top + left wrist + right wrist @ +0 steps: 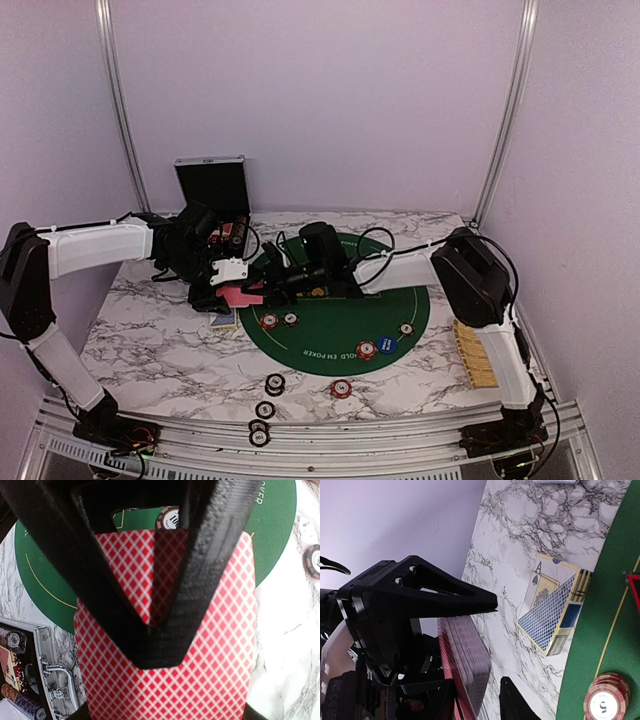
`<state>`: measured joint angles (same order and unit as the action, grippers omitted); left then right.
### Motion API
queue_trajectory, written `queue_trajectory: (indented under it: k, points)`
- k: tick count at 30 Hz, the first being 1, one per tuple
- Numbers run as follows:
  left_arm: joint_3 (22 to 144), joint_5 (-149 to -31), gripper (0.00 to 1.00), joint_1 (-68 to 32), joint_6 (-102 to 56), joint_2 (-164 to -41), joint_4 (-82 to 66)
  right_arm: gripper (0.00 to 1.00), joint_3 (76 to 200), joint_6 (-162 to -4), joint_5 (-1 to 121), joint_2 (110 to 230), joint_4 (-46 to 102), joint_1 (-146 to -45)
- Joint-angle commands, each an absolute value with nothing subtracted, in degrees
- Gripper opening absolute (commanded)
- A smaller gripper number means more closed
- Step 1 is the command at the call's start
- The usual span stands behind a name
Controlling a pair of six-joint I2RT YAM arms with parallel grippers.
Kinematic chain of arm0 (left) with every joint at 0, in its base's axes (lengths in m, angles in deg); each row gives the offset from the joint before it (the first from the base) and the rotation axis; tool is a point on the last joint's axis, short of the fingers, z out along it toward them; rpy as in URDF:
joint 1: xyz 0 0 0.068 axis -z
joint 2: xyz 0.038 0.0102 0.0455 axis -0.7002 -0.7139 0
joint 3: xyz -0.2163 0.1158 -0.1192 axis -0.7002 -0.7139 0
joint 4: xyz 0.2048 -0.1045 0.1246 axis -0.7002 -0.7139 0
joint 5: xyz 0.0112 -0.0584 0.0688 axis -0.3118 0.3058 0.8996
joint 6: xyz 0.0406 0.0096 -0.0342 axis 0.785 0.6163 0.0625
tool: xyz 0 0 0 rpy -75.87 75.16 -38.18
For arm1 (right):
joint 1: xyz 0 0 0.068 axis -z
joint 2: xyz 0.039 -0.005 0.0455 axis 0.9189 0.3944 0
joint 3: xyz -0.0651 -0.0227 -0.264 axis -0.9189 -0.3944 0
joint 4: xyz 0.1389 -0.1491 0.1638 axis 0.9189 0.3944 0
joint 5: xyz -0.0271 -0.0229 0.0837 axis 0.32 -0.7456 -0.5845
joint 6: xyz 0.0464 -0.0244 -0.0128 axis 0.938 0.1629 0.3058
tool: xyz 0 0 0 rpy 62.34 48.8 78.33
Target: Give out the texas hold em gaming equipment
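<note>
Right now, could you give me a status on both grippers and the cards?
Left gripper shut on red-backed deck. Right gripper straddling deck's edge, contact unclear. Blue card box lies nearby, untouched.

Round mat lies mid-counter. Open case stands at back left, behind the mat. Deck of cards is up off the counter over the mat's left edge, with the card box below it at the mat's rim. Pair of chips on the mat's left part. Lone chip and button disc side by side at its front right. Loose chips on the counter in front of the mat. Tray along the counter's right edge.
</note>
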<state>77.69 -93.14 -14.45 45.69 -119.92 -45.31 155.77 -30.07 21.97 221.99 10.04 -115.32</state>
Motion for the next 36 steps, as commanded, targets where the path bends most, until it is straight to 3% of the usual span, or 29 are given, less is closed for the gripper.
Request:
queue_trajectory:
  k: [1,5,12,20,36]
  points:
    - [78.4,-93.7,0.36,-14.7,45.2,-119.2,-45.5,0.27,154.6,-31.1,23.5,219.6,12.4,-114.6]
    - [78.4,-93.5,0.33,-14.6,44.9,-119.8,-45.5,0.25,154.7,-31.0,23.2,219.2,12.3,-114.6]
    - [78.5,-93.8,0.27,-15.1,44.4,-120.8,-45.6,0.44,153.1,-29.9,22.0,218.2,10.1,-114.2]
    - [78.6,-93.7,0.22,-15.6,44.3,-121.5,-45.6,0.45,151.1,-30.1,22.1,216.2,9.8,-113.4]
    - [78.5,-93.5,0.16,-16.4,43.8,-121.6,-45.7,0.23,148.8,-30.9,21.7,214.5,10.5,-112.9]
